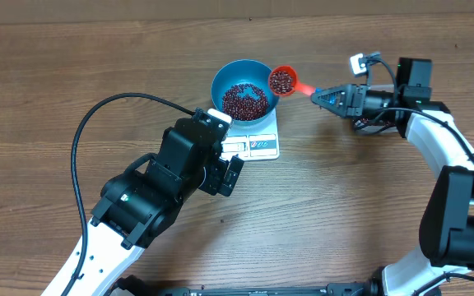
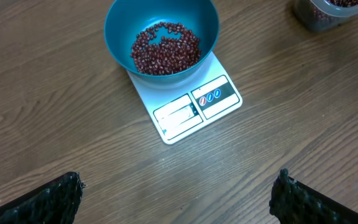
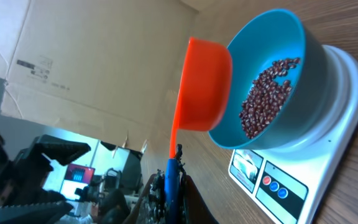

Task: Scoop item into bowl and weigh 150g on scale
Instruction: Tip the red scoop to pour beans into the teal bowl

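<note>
The blue bowl stands on the white scale and holds a layer of dark red-brown beans. My right gripper is shut on the handle of an orange-red scoop. The scoop's cup is in the air by the bowl's right rim and has beans in it. In the overhead view that gripper is to the right of the bowl. My left gripper is open and empty over bare table, just in front of the scale's display. From overhead it hangs left of the scale's front edge.
A clear tub with beans shows at the left wrist view's top right corner. The left arm's black cable loops over the table's left side. A cardboard sheet stands beyond the table.
</note>
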